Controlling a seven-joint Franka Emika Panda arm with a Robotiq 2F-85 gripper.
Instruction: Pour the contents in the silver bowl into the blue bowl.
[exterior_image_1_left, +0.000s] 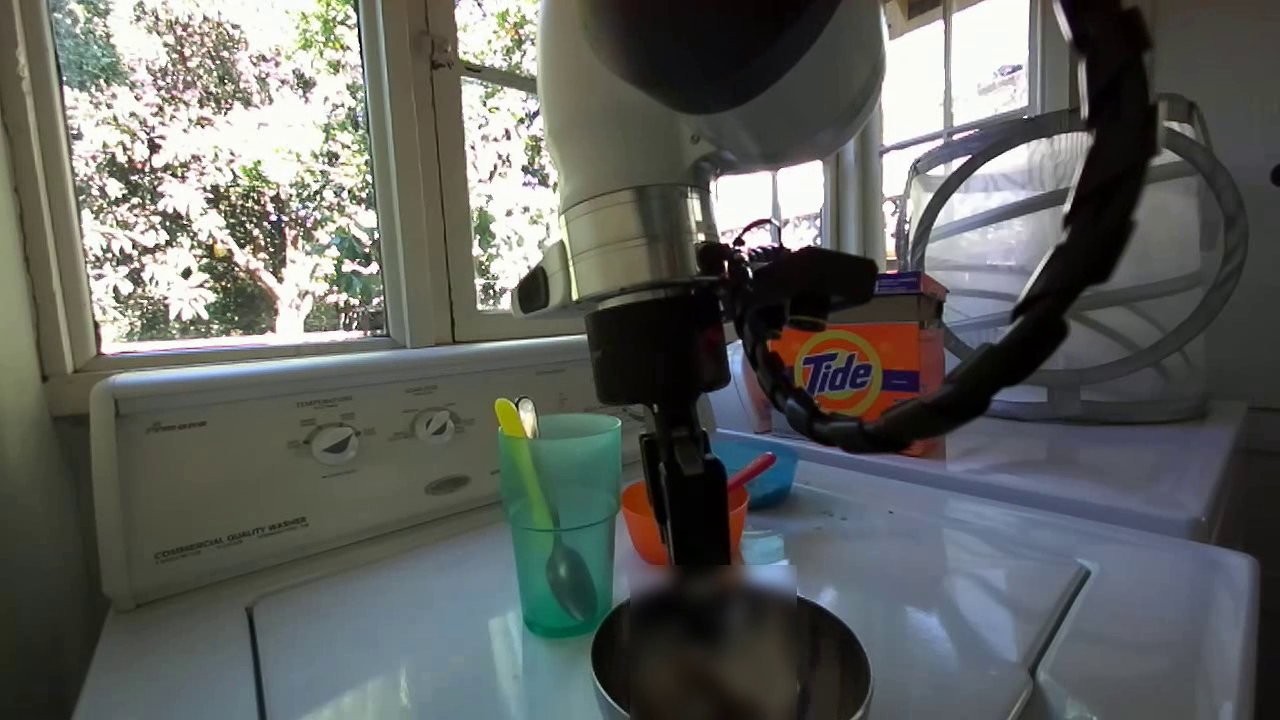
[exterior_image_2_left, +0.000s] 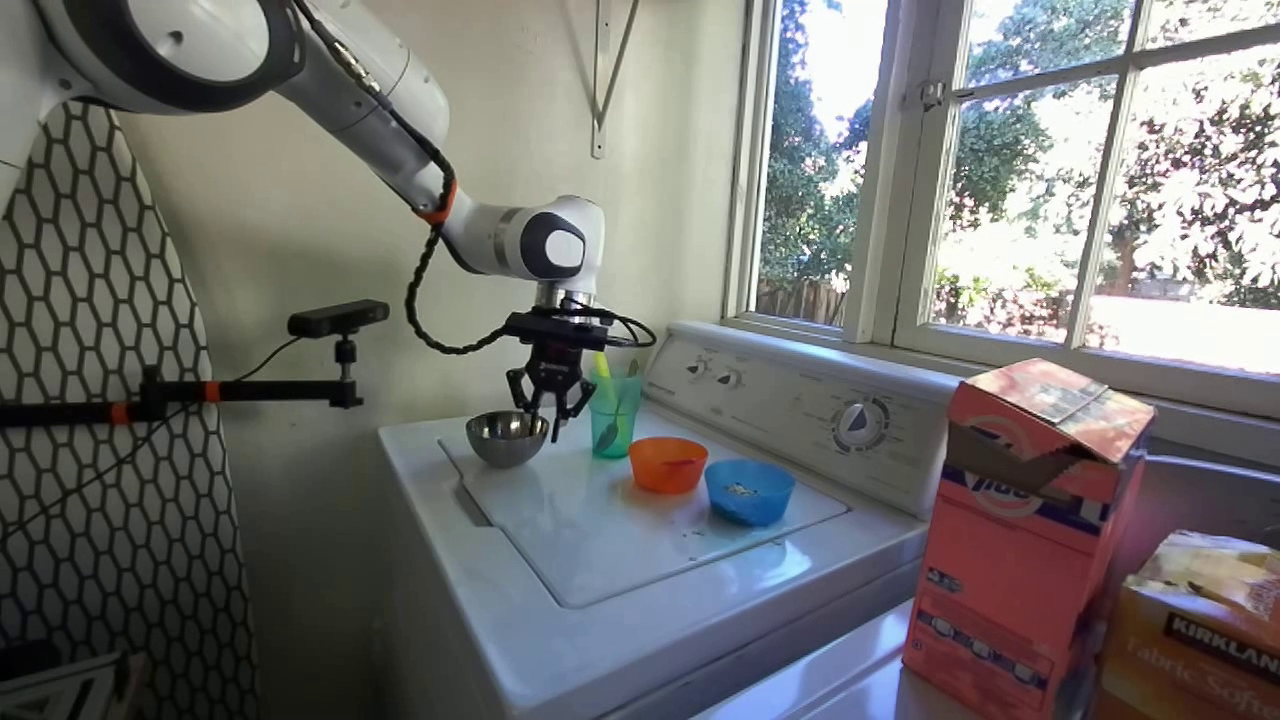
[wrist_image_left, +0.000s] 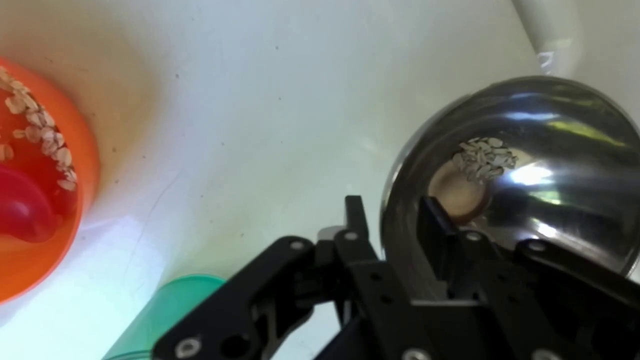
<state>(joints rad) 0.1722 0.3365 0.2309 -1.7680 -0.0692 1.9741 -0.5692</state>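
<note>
The silver bowl (exterior_image_2_left: 506, 440) stands upright on the washer lid; it also shows in an exterior view (exterior_image_1_left: 838, 660), partly blurred, and in the wrist view (wrist_image_left: 565, 150). The contents (wrist_image_left: 484, 159), a small heap of pale flakes, lie at its bottom. My gripper (wrist_image_left: 392, 200) is open above the bowl's edge: in the wrist view one finger lies outside the rim and one over the inside. No contact with the rim shows. The gripper (exterior_image_2_left: 545, 430) points down. The blue bowl (exterior_image_2_left: 750, 495) is in both exterior views (exterior_image_1_left: 775, 475), with some pale bits inside, and is out of the wrist view.
The teal cup (exterior_image_2_left: 614, 425) with spoons stands close beside the gripper. The orange bowl (exterior_image_2_left: 668, 468), holding flakes and a red spoon (wrist_image_left: 25, 205), is between cup and blue bowl. The control panel (exterior_image_2_left: 800, 390) rises behind. A Tide box (exterior_image_2_left: 1010, 590) stands beyond the washer.
</note>
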